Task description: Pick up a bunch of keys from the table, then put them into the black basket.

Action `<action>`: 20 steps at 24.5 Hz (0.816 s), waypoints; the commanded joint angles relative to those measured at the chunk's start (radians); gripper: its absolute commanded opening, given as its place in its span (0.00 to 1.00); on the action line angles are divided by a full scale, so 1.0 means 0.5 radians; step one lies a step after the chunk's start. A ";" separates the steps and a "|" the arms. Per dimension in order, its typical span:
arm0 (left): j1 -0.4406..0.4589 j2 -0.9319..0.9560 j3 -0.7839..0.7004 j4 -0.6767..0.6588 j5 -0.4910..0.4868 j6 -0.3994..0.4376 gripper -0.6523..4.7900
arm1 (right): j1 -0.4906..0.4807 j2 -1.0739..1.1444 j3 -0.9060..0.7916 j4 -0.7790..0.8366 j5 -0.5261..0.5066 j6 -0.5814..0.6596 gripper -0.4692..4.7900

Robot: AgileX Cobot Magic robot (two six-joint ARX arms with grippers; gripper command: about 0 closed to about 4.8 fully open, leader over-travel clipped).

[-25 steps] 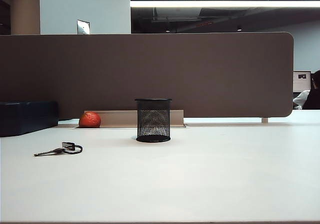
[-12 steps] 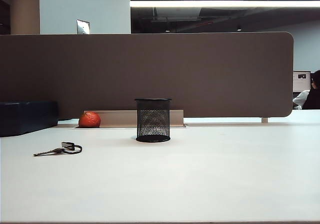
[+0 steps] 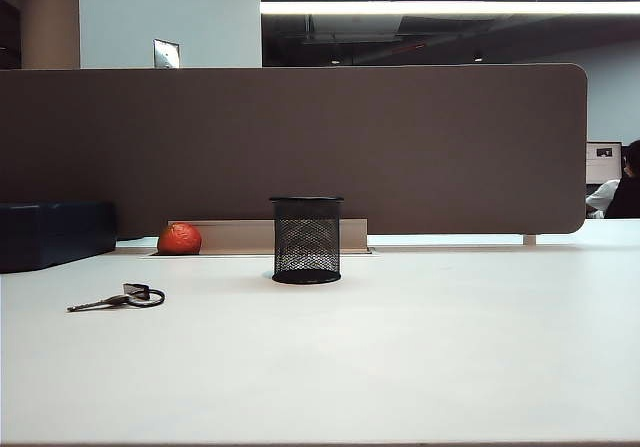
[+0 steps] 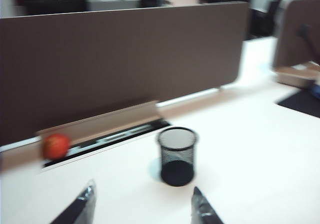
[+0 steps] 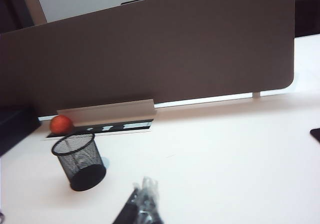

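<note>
On white desk: bunch of keys lying left of black basket, apart from both pincers; left pincer hovering spread, right pincer hovering closed.

text: none legible | labels: none | brands: none | numbers: none | signs: none

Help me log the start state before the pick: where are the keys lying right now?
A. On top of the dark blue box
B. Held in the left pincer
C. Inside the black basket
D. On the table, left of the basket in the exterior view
D. The bunch of keys lies flat on the white table, left of the black basket, and neither pincer appears in the exterior view.
</note>
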 commanded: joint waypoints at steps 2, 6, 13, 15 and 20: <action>0.002 0.438 0.275 0.001 0.198 0.101 0.57 | 0.003 0.010 0.103 -0.089 -0.004 0.194 0.07; 0.001 0.961 0.591 -0.126 0.404 -0.019 0.58 | 0.003 0.108 0.249 -0.225 -0.034 0.266 0.08; -0.020 1.577 0.809 -0.164 0.596 -0.353 0.60 | 0.003 0.473 0.470 -0.281 -0.340 0.266 0.12; -0.047 1.681 0.809 -0.204 0.597 -0.443 0.63 | 0.003 0.575 0.491 -0.283 -0.419 0.282 0.20; -0.093 1.955 0.809 -0.217 0.698 -0.646 0.64 | 0.004 0.780 0.492 -0.268 -0.589 0.381 0.26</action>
